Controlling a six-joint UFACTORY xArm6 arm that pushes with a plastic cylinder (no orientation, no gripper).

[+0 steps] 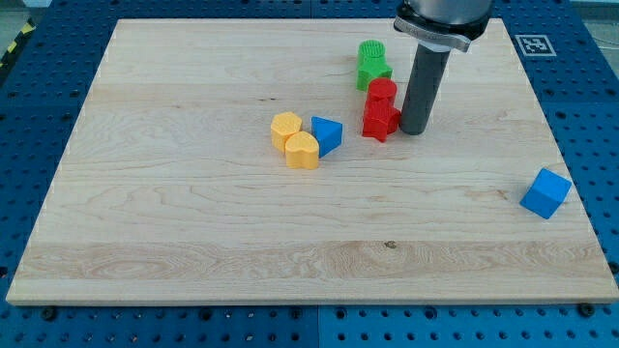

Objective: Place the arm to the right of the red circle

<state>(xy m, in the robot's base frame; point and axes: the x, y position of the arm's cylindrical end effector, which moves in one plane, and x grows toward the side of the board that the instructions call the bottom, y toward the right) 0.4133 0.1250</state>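
Red circle (382,92), in the board's upper middle, touching a red star-like block (381,121) below it; my tip (414,131), a bare rod grasping nothing, stands just right of both.

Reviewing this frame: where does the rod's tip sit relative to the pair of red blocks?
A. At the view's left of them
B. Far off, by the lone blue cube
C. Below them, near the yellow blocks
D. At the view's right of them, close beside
D: my tip rests on the board just at the view's right of the red circle and the red block below it.
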